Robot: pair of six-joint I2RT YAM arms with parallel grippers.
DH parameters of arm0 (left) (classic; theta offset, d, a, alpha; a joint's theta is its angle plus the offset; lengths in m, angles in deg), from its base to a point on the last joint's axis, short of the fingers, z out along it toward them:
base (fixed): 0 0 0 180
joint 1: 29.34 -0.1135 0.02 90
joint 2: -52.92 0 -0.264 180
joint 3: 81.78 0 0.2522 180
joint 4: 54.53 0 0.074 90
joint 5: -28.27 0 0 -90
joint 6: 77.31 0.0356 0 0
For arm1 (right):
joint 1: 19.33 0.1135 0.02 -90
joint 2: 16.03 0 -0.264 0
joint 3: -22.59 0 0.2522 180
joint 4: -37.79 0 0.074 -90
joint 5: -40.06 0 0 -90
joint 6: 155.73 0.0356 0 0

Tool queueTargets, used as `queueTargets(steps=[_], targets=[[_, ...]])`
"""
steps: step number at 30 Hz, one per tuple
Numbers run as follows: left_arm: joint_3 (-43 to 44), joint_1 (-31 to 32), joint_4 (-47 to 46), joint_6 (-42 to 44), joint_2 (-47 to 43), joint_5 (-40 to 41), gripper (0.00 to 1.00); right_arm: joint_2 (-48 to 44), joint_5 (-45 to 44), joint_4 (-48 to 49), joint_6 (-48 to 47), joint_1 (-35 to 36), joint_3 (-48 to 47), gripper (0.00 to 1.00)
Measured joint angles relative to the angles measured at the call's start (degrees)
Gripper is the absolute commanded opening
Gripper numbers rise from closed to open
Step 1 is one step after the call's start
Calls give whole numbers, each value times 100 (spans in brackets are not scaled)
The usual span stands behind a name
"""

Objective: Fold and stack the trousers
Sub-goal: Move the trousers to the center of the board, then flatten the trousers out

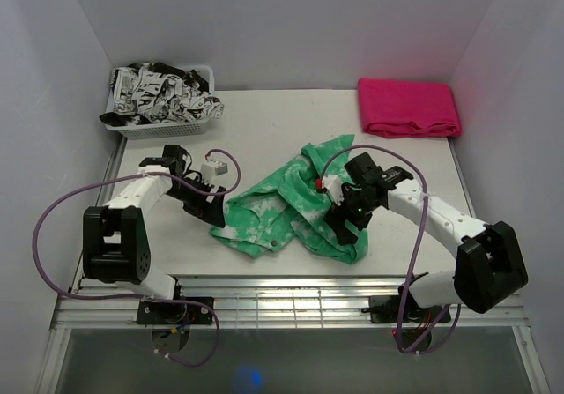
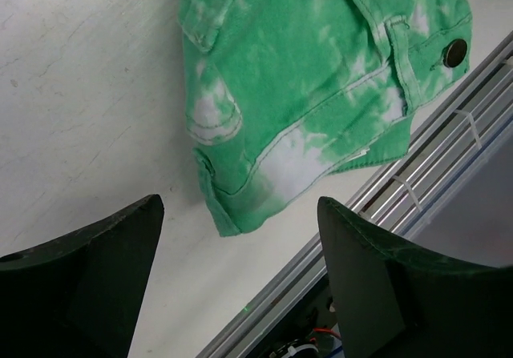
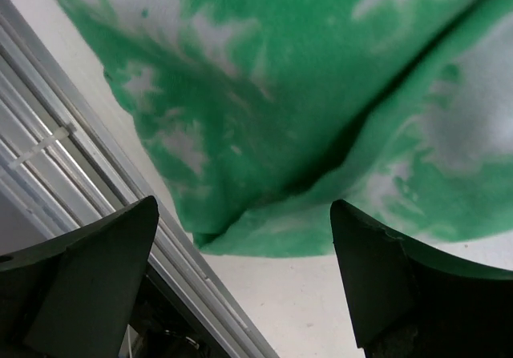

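The trousers (image 1: 295,209) lie in a crumpled heap just beyond the grooved metal rail (image 1: 291,288) that runs along the near edge of the surface (image 1: 264,121), about halfway along that rail. They are not spread flat. As far as I can make out, their long axis runs roughly parallel to the rail, slanting a little away from it toward the right. The waist end, with a pocket seam and a metal button (image 2: 455,52), points left. The bunched legs pile up on the right. The left pincer (image 1: 214,204) hangs just off that waist corner, on the side away from the rail, with jaws spread wide and nothing between them. From its own camera the left pincer (image 2: 239,206) has the waistband corner right ahead of the gap. The right pincer (image 1: 345,225) sits over the leg end of the heap, close to the rail, also released and empty. Its wrist view shows the right pincer (image 3: 244,206) hovering above a folded hem edge. Each arm is therefore near its own end of the garment, and I would expect the next move to be a grab at both ends to pull it straight. The cloth is bright green with cloudy white blotches. It looks soft and creased, with several layers overlapping.
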Motion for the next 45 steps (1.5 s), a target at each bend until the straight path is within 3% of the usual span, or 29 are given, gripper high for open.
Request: queueTargets(steps=[2, 3, 5, 6, 8, 9, 10, 12, 21, 26, 31, 37, 41, 44, 45], targets=[[-11, 0, -96, -79, 105, -15, 84, 149, -160, 186, 92, 216, 92, 99], [-22, 0, -164, -149, 160, -13, 78, 247, -284, 302, 146, 275, 155, 86], [-33, 0, -304, -273, 271, 4, 70, 446, -726, 599, 310, 299, 299, 73], [-35, 0, -382, -330, 341, 11, 58, 511, -894, 691, 374, 284, 334, 57], [-39, 0, -496, -424, 468, 44, 44, 570, -1200, 813, 496, 238, 354, 42], [-42, 0, -549, -485, 522, 66, 36, 553, -1335, 874, 535, 201, 356, 19], [-42, -4, -581, -531, 555, 79, 16, 514, -1427, 914, 557, 164, 356, 8], [-42, -26, -649, -603, 564, 96, 0, 284, -1652, 960, 560, 17, 356, 8], [658, -861, -780, -446, 597, 610, 0, -811, -1873, 844, -42, -1449, 404, 8], [918, -1161, -946, 479, 481, 1198, 0, -903, -1823, 527, -619, -2050, 527, 8], [496, -1202, -1248, 1624, -402, 1624, 0, -905, -1644, 197, -1235, -2601, 522, 8], [455, -1711, -1309, 2271, -1121, 1049, 0, -896, -1060, -356, -2229, -3648, 393, 8], [483, -1836, -1086, 2667, -1143, 603, 0, -319, -675, -813, -2487, -3786, -175, 11], [833, -1818, -833, 2632, -754, 470, 0, 645, -514, -1047, -2304, -3777, -1047, 20], [988, -1812, -774, 2562, -551, 455, 0, 1010, -457, -1010, -2218, -3744, -1346, 30]])
